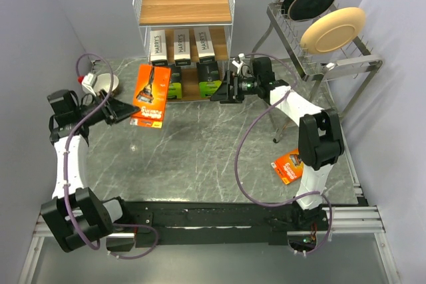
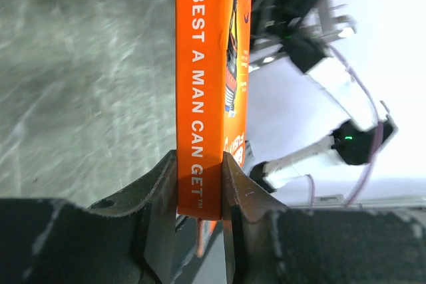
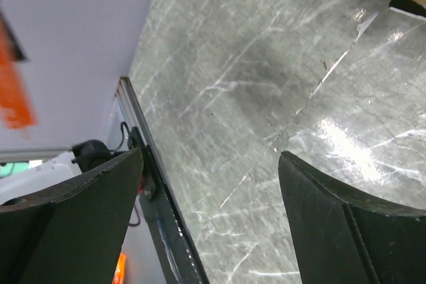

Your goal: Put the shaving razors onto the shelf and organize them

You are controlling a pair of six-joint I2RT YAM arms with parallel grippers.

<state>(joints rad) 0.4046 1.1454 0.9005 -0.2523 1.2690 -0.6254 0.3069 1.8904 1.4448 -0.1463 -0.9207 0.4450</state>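
The shelf (image 1: pixel 183 6) has three white HARRY'S boxes (image 1: pixel 181 46) lined up on its middle tier, and black boxes with lime-green ends (image 1: pixel 210 83) on the bottom one. The left gripper (image 2: pixel 200 184) is clamped on an orange razor pack (image 1: pixel 150 94) just by the shelf's front left. The right gripper (image 3: pixel 211 153) hangs wide open near the bottom tier.

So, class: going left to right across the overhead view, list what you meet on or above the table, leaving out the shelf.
Left end effector → held orange pack → right end effector → loose orange pack → cream plate.
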